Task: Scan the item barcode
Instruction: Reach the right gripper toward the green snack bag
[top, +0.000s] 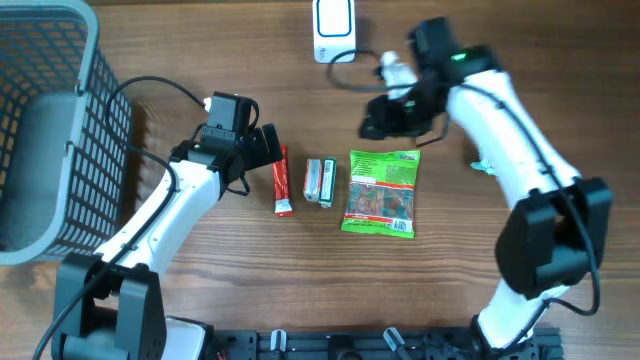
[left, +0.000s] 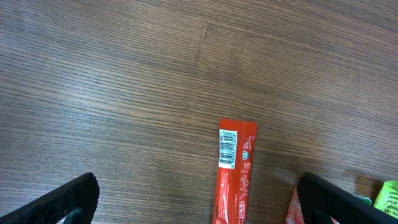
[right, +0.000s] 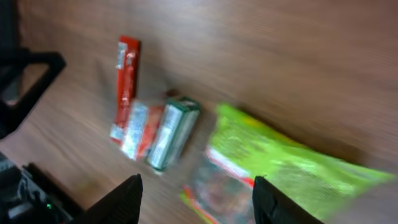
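Three items lie in a row mid-table: a red stick pack (top: 283, 180), a pair of small packs (top: 320, 182) and a green snack bag (top: 381, 193). My left gripper (top: 257, 150) is open just left of the stick pack's top end. In the left wrist view the stick pack (left: 235, 180) lies between the wide fingers (left: 74, 199), its barcode facing up. My right gripper (top: 385, 115) hovers above the green bag's top edge, open and empty. The right wrist view is blurred; the green bag (right: 280, 162) shows beyond its gripper (right: 196, 202).
A grey wire basket (top: 50, 130) fills the left side. A white box-shaped device (top: 333, 30) stands at the back edge. A small teal object (top: 483, 166) lies by the right arm.
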